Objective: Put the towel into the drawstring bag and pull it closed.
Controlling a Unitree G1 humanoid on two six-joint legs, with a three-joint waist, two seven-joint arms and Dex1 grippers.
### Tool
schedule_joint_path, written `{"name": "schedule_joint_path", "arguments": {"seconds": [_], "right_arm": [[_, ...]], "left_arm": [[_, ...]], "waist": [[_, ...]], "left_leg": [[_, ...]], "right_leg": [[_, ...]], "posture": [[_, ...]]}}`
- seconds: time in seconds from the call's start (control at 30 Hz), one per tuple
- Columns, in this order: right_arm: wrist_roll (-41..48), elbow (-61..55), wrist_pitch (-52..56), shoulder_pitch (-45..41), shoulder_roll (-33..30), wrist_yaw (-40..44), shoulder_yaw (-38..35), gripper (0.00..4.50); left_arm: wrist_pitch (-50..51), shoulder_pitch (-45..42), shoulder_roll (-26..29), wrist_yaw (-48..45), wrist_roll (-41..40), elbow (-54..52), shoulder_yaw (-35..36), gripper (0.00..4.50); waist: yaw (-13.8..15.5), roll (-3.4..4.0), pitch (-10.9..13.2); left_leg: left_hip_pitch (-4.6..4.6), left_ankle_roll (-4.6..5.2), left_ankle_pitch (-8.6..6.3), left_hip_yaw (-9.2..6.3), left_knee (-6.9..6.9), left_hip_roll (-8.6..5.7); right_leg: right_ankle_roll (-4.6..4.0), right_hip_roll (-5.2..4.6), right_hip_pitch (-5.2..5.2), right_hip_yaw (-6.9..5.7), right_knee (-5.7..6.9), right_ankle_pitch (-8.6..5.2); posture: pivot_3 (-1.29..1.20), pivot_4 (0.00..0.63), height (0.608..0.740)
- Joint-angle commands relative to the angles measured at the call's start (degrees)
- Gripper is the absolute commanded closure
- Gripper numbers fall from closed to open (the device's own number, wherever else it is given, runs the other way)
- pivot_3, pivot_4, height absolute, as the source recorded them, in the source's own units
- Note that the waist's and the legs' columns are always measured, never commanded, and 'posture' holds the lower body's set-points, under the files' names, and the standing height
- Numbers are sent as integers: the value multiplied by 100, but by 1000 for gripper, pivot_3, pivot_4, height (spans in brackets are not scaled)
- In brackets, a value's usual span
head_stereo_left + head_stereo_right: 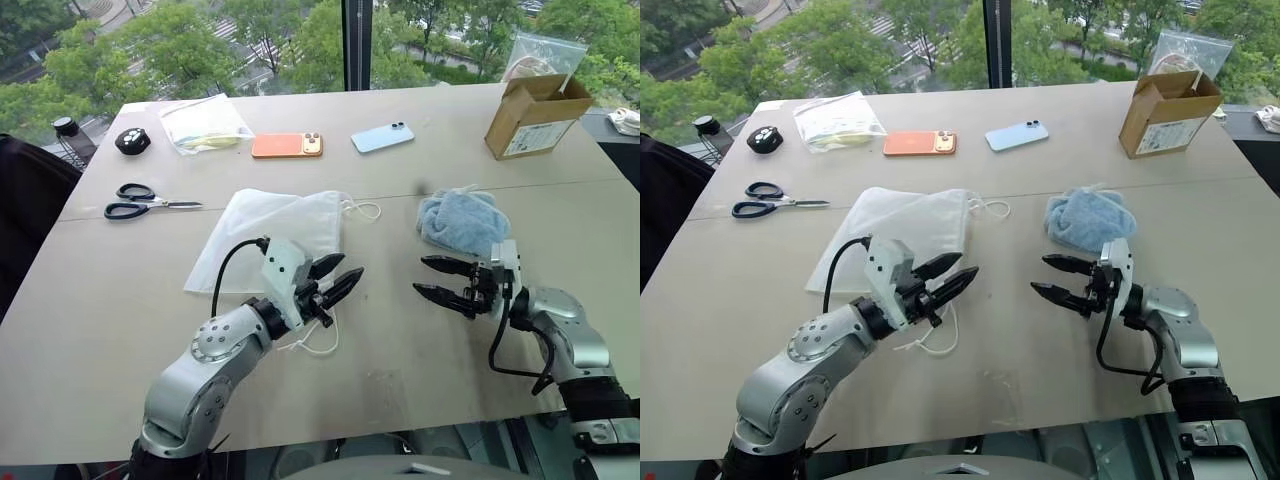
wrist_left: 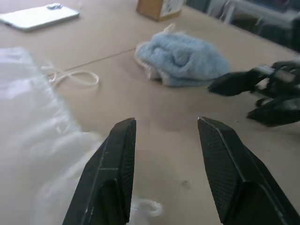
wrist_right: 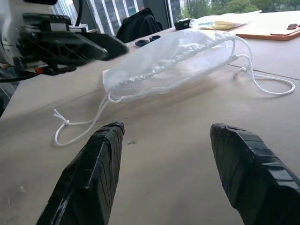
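So the towel (image 1: 462,221) sat loose right of the drawstring bag (image 1: 270,235), which lay flat, nothing inside yet. Our left gripper (image 1: 338,278) and right gripper (image 1: 436,279) hung between them, both spread and empty. Plenty of bare table (image 1: 400,350) there, edges far off.

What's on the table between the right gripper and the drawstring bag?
Only bare tabletop lies between the right gripper and the drawstring bag, plus its white cord, seen in the right wrist view.
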Motion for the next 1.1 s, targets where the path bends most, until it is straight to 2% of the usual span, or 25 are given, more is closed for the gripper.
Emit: {"name": "schedule_joint_path", "arguments": {"seconds": [0.03, 0.07, 0.1, 0.17, 0.2, 0.23, 0.3, 0.5, 0.77, 0.9, 1.03, 1.1], "right_arm": [[152, -312, 158, 41, -106, -49, -132, 1348], [145, -328, 147, 51, -115, -75, -146, 1321], [134, -339, 128, 58, -117, -105, -160, 1321], [124, -367, 134, 94, -158, -143, -193, 1313], [121, -380, 144, 109, -180, -153, -201, 1313], [126, -407, 163, 130, -216, -157, -210, 1313], [156, -448, 207, 142, -271, -169, -219, 1313], [225, -550, 335, 112, -405, -165, -270, 1313], [251, -712, 50, 81, -253, -107, -243, 1313], [119, -567, -349, 1, -126, -27, -198, 1313], [85, -516, -494, -29, -42, -39, -195, 1313], [95, -517, -512, -23, -8, -54, -195, 1313]], "left_arm": [[219, -315, -544, 1018, 698, 166, -276, 2404], [256, -358, -629, 1138, 841, 165, -371, 2148], [304, -370, -684, 1215, 928, 142, -442, 2148], [390, -372, -708, 1261, 1085, 62, -616, 1341], [419, -372, -709, 1256, 1136, 26, -664, 1236], [467, -391, -675, 1296, 1257, 7, -711, 708], [570, -456, -636, 1459, 1560, 71, -798, 55], [664, -773, -952, 1988, 2358, 508, -1137, 55], [625, -1065, -960, 1713, 2825, 675, -1562, 55], [827, -1133, -975, 1684, 2986, 789, -1528, 55], [949, -1205, -922, 1677, 3217, 788, -1501, 1159], [1026, -1181, -927, 1665, 3271, 741, -1444, 2008]], "waist": [[26, -1, 0], [27, -1, 1], [47, -10, 5], [48, -10, 5], [53, -10, 5], [57, -10, 6], [87, -12, 7], [123, -17, 10], [121, -18, 10], [114, -18, 10], [119, -18, 11], [118, -18, 11]], "left_leg": [[0, 0, 0, 0, 1, 0], [-2, 1, -1, 1, 9, -2], [-2, 1, -1, 1, 9, -2], [-5, -6, 3, 0, 11, -2], [-5, -8, 4, 0, 9, -1], [-5, -9, 5, -1, 8, -1], [-6, -8, 5, 0, 8, -1], [-6, -5, 3, 1, 11, -1], [-10, -9, 5, 1, 11, -1], [-10, -9, 5, 1, 12, -1], [-9, -9, 5, 0, 12, -1], [-9, -10, 6, 1, 12, -1]], "right_leg": [[0, 0, 0, -1, 0, 0], [1, -1, 3, 0, 0, 1], [1, -1, 3, 0, 0, 1], [2, -1, 0, 0, 1, 1], [2, 0, -1, -1, 0, 1], [2, 0, -2, -2, 0, 1], [2, 0, -2, -1, -1, 1], [2, 0, 1, -3, 0, 1], [2, 0, -4, -3, 0, 1], [3, 0, -3, -3, 0, 1], [3, 0, -4, -4, 1, 1], [3, 0, -4, -3, 1, 1]], "posture": [[0, 150, 734], [0, 150, 734], [0, 150, 734], [0, 150, 734], [0, 150, 734], [0, 150, 734], [0, 150, 734], [0, 150, 734], [0, 150, 734], [0, 150, 734], [0, 150, 734], [0, 150, 734]]}}
